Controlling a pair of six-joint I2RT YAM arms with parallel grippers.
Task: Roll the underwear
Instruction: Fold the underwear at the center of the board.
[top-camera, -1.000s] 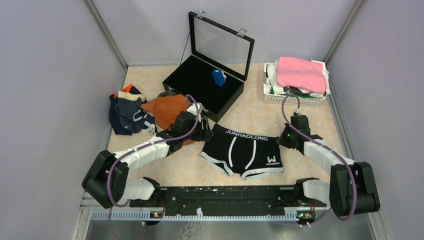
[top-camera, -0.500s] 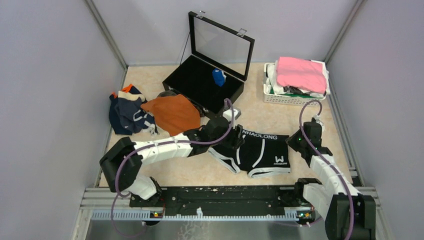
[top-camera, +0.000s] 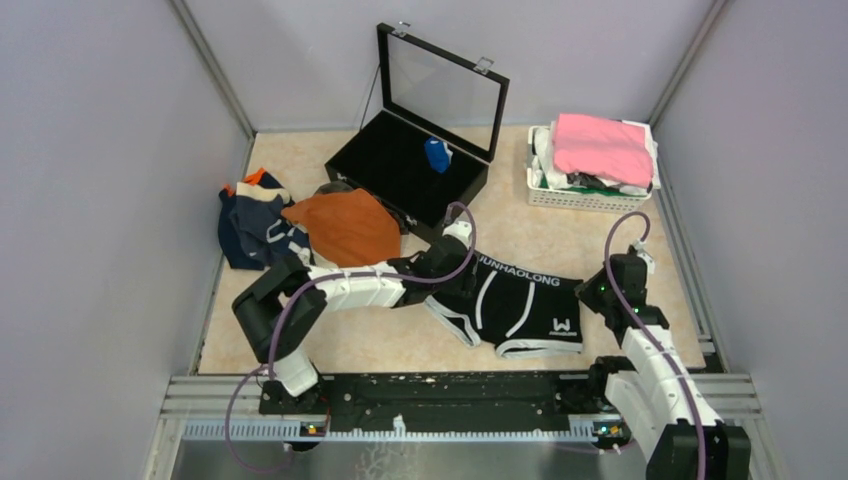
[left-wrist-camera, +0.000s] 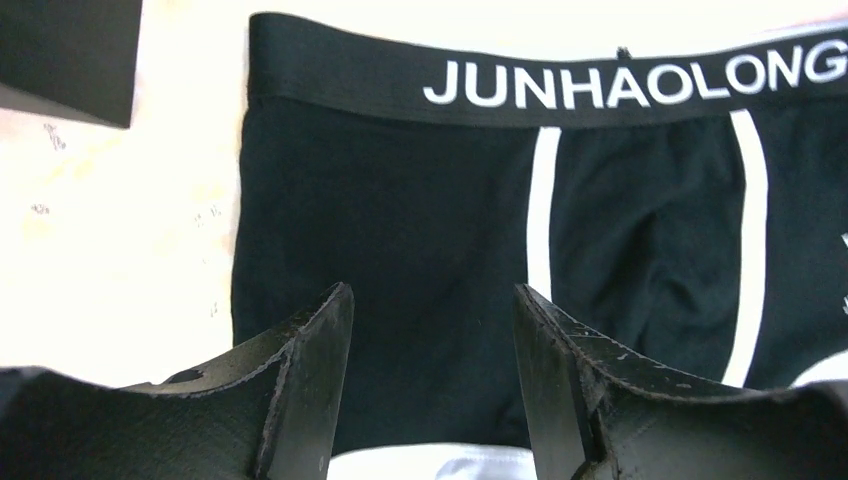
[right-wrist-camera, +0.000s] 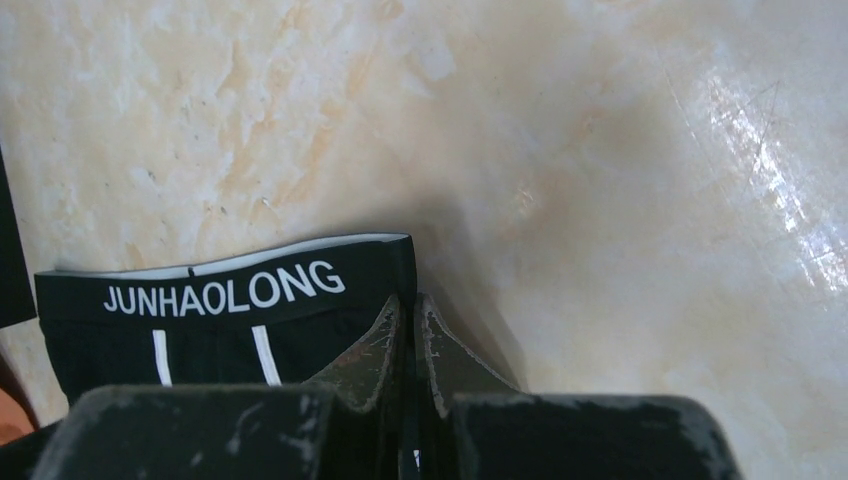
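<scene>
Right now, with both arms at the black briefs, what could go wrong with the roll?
1. The left claw hangs open over the left end of the black briefs. Closing there may bunch the cloth rather than start a roll.
2. The right claw is shut at the corner of the waistband. Whether it pinches fabric is unclear, so the briefs may slide.

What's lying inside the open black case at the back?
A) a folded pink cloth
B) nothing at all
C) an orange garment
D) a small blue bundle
D: a small blue bundle lies in the black case, close under its raised glass lid.
</scene>
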